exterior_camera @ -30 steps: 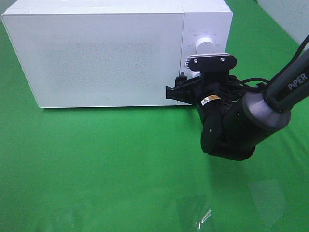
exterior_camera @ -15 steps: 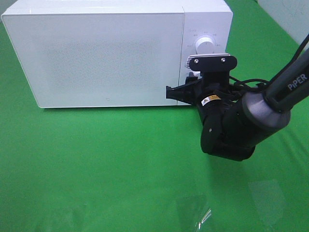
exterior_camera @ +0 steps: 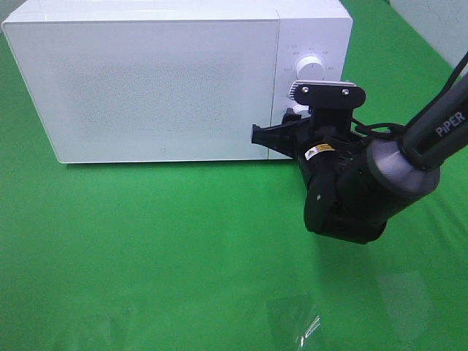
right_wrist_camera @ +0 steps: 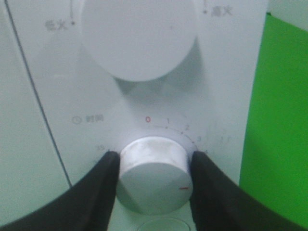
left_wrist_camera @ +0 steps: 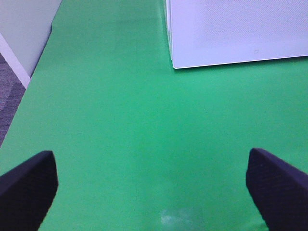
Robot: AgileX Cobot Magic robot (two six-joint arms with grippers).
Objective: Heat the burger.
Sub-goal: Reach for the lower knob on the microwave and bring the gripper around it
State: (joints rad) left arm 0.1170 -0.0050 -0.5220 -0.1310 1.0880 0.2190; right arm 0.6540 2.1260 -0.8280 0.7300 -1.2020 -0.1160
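Observation:
The burger is out of view. The white microwave [exterior_camera: 161,80] stands at the back of the green table with its door closed. In the right wrist view my right gripper [right_wrist_camera: 153,161] is shut on the lower timer knob [right_wrist_camera: 153,175], one black finger [right_wrist_camera: 103,178] on each side, and the knob's red mark points past the scale's early numbers. The larger power knob [right_wrist_camera: 139,33] sits above it, untouched. In the high view the right gripper [exterior_camera: 291,118] presses against the control panel. Over bare green cloth, my left gripper [left_wrist_camera: 154,187] hangs open and empty.
The right arm [exterior_camera: 380,183] stretches in from the right edge, in front of the microwave's right end. A corner of the microwave [left_wrist_camera: 231,33] shows in the left wrist view, along with the table's edge and grey floor [left_wrist_camera: 9,72]. A shiny patch [exterior_camera: 300,322] lies on the front cloth.
The right gripper's fingers have closed onto the timer knob and its wrist has turned slightly, shifting the camera bracket to the right. The left gripper has not changed.

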